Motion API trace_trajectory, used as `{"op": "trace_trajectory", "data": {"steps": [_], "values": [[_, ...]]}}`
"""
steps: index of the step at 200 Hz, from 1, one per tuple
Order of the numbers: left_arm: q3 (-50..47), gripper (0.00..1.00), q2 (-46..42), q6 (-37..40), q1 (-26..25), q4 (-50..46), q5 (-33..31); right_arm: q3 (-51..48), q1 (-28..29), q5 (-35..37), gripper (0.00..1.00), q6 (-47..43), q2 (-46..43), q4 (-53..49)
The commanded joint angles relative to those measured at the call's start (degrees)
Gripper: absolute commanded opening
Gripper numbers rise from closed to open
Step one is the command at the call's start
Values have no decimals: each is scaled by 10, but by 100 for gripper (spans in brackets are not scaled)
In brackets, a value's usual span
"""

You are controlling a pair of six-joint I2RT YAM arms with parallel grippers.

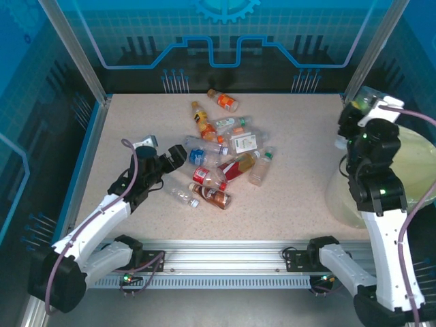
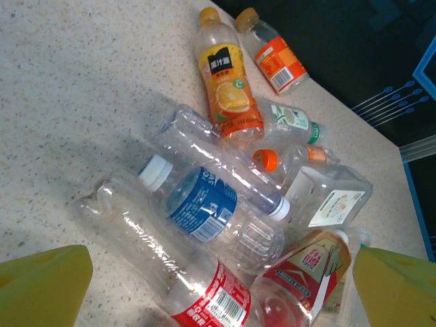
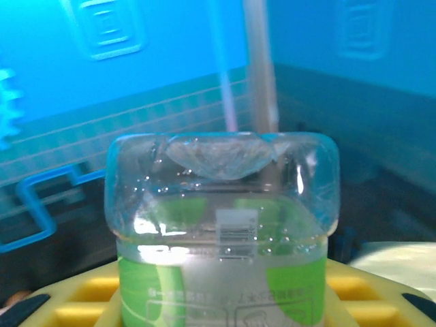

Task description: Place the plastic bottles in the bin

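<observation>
Several plastic bottles (image 1: 221, 153) lie in a heap at the middle of the table. My left gripper (image 1: 176, 157) is open at the heap's left edge. In the left wrist view its yellow fingers (image 2: 42, 286) straddle a clear red-labelled bottle (image 2: 204, 296), with a blue-labelled bottle (image 2: 203, 204) just beyond. My right gripper (image 1: 360, 112) is raised at the far right by the pale yellow-green bin (image 1: 412, 170). It is shut on a clear green-labelled bottle (image 3: 221, 197), whose base points away from the camera.
An orange juice bottle (image 2: 228, 85) and an orange-labelled bottle (image 2: 276, 58) lie at the heap's far side. Blue enclosure walls (image 1: 225, 34) and metal posts ring the table. A rail (image 1: 225, 255) carrying the arm bases runs along the near edge.
</observation>
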Motion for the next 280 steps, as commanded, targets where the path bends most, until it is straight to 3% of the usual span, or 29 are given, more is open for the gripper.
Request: {"op": "trace_trajectory", "data": {"steps": [1,38,85,148,205,280], "values": [[26,99,3,6,-9,9,-18,12,-82,4,39,-19,2,-35],[43,99,14,14,-15,-7,-25,9,-232,-60,40,19,27,-92],[57,99,21,29,-17,-14,-18,-17,-333,-172,41,71,66,-159],[79,99,50,37,-17,-50,-32,-65,-333,-335,41,107,114,-130],[75,99,54,37,-17,-56,-48,-85,-331,-407,42,127,136,-74],[79,99,56,39,-17,-70,-70,-82,-327,-372,62,126,121,-93]]}}
